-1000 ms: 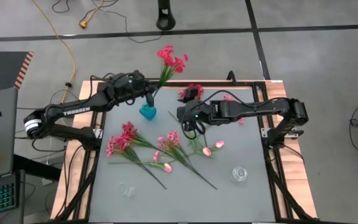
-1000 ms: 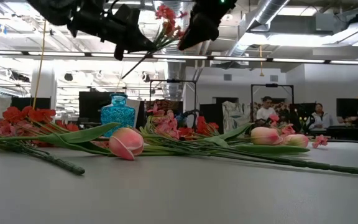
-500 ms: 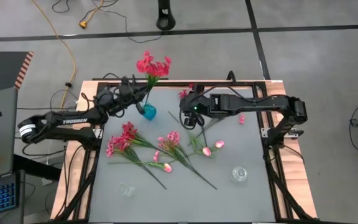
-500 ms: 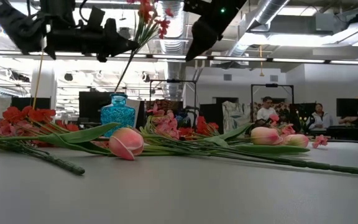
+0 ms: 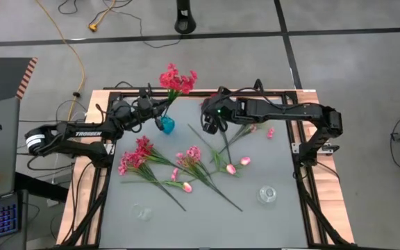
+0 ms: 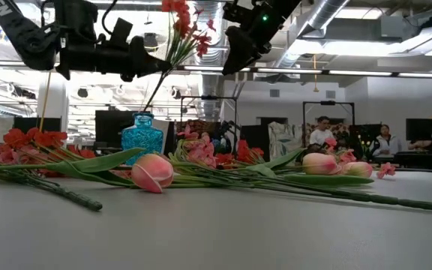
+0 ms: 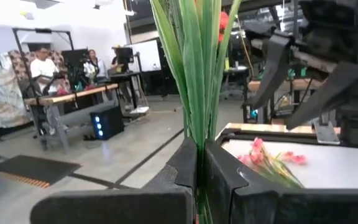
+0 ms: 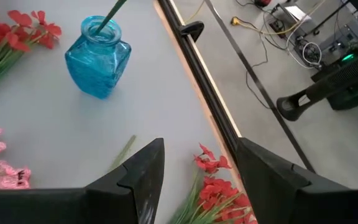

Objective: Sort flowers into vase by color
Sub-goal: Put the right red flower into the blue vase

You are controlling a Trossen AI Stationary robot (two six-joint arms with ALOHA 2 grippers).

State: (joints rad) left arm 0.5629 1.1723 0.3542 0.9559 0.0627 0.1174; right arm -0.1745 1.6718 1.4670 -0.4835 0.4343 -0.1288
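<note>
Near the upper edge of the grey bench (image 5: pixel 255 215), the left hand (image 5: pixel 151 107) is clamped on the green stems of a red sprig (image 5: pixel 177 78), its blooms hanging out past the bench's top rim while the stem tip reaches into the mouth of the blue glass vase (image 5: pixel 164 124), upper left of centre in the high view. From the low view the sprig (image 6: pixel 182 26) slants up from the vase (image 6: pixel 142 134) toward the ceiling. The right hand (image 5: pixel 210 125) hovers just right of the vase with its fingers apart and nothing between them; below it, by the bench's metal rail (image 8: pixel 194 68), lies another red sprig (image 8: pixel 219 186). More flowers lie loose across the middle of the bench: a deep red bunch (image 5: pixel 135 157) at centre left, a pink bunch (image 5: pixel 188 155) beside it, and pale tulip buds (image 5: pixel 237 164) to the right, their long stems crossing. Two clear glass vases (image 5: pixel 267 194) stand toward the lower edge, well apart from the arms. The lower right of the bench is open. People (image 6: pixel 322 132) sit at desks in the room beyond.
</note>
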